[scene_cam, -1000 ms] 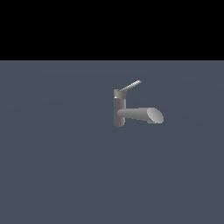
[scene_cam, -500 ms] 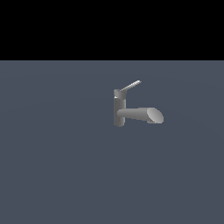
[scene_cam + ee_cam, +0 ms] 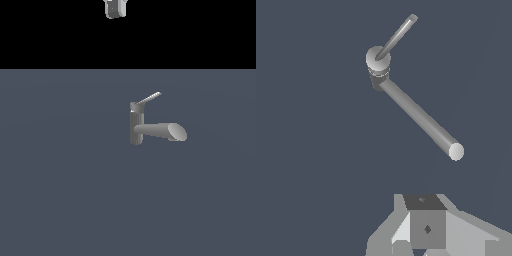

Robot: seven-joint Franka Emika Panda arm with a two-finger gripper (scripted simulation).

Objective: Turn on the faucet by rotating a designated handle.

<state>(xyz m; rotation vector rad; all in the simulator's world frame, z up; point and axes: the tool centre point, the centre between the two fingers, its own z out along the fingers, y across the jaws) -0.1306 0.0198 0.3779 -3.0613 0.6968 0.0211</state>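
Observation:
The faucet (image 3: 136, 126) stands upright on the grey floor, its thick spout (image 3: 160, 131) pointing to the exterior view's right. The thin handle (image 3: 149, 98) slants up from its top cap toward the exterior view's right. In the wrist view the cap (image 3: 378, 59), the handle (image 3: 398, 35) and the spout (image 3: 418, 117) show from above. Only the tip of my gripper (image 3: 115, 8) shows at the top edge of the exterior view, far above the faucet and apart from it. In the wrist view my gripper (image 3: 415, 212) shows as one block with no gap between the fingers, holding nothing.
The faucet stands on a plain dark grey-blue floor (image 3: 60, 190) under a black background. No other object shows.
My gripper's tip has come into the top edge of the exterior view, where it did not show before. The faucet and its handle have not moved.

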